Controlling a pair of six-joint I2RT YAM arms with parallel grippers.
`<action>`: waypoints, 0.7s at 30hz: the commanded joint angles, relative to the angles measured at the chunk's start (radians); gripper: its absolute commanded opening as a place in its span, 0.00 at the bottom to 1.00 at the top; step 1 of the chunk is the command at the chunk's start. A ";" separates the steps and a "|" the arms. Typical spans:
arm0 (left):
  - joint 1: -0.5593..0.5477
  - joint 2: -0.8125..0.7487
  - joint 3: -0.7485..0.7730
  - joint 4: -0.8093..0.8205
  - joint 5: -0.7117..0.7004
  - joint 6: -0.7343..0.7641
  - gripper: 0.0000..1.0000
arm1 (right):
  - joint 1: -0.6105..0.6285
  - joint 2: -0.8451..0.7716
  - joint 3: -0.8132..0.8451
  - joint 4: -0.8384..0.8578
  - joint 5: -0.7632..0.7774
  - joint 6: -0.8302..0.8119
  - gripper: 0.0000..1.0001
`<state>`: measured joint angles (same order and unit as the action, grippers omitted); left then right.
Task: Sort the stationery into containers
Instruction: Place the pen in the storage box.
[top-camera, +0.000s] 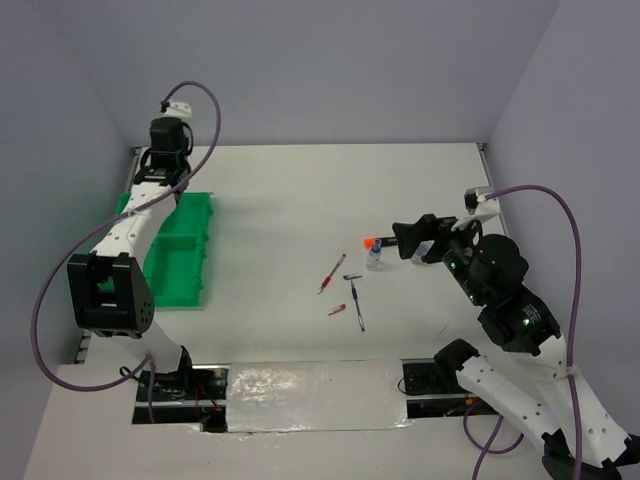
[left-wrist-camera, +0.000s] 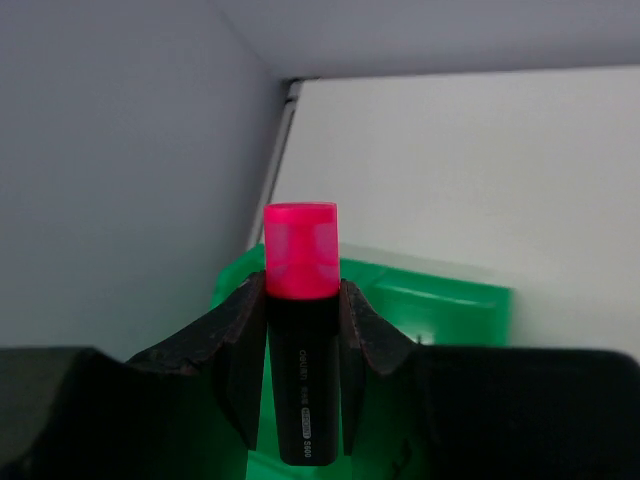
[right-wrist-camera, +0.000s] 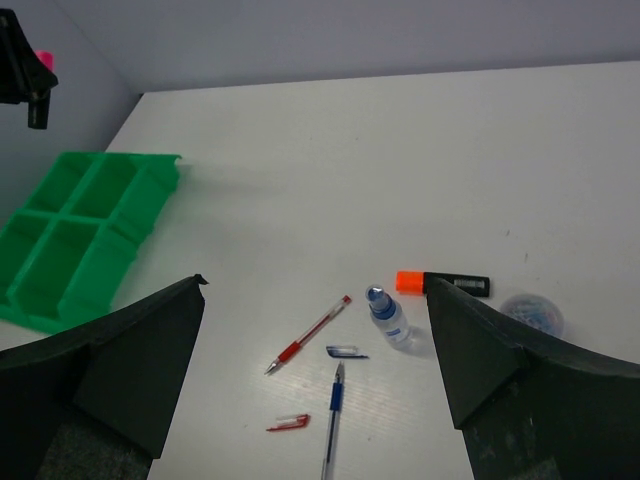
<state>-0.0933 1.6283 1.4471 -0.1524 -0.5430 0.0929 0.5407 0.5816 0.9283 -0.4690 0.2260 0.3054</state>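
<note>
Left gripper (left-wrist-camera: 300, 300) is clenched on the pink highlighter (left-wrist-camera: 300, 330). Fingers (left-wrist-camera: 235, 350) pinch the black body from both sides, with the pink end sticking out past the tips. In the top view it sits above the 12 o'clock end of the tray (top-camera: 180, 265), and the highlighter is off the table (top-camera: 300, 200).

The tray lies at the table's 9 o'clock side. The wrist view shows part of its green walls and inside behind the highlighter.

Right gripper (right-wrist-camera: 315, 283) is spread wide with nothing between the jaws, hovering above the loose items at about 3 o'clock on the table.

In the right wrist view:
- The bottle (right-wrist-camera: 388, 315) stands upright.
- The orange highlighter (right-wrist-camera: 445, 284) lies flat at the bottle's 1 o'clock, just beside it.
- The roll (right-wrist-camera: 532, 312) is at the highlighter's 4 o'clock.
- The red pen (right-wrist-camera: 308, 335) lies on a diagonal at the bottle's 9 o'clock.
- The blue pen (right-wrist-camera: 335, 415) is at the bottle's 7 o'clock.
- A small blue bit (right-wrist-camera: 345, 351) and a small red bit (right-wrist-camera: 288, 423) lie near the pens. They could be caps or clips, too small to tell.
</note>
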 joint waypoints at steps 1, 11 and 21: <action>0.148 -0.014 -0.126 0.224 0.196 0.255 0.00 | 0.007 -0.009 -0.012 0.075 -0.079 -0.002 1.00; 0.386 0.025 -0.215 0.313 0.575 0.289 0.15 | 0.007 -0.055 -0.042 0.102 -0.180 -0.005 1.00; 0.438 0.044 -0.321 0.436 0.620 0.196 0.25 | 0.007 -0.045 -0.045 0.109 -0.139 -0.008 1.00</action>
<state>0.3424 1.6573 1.1378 0.1795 0.0319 0.3313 0.5407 0.5308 0.8738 -0.4038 0.0711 0.3058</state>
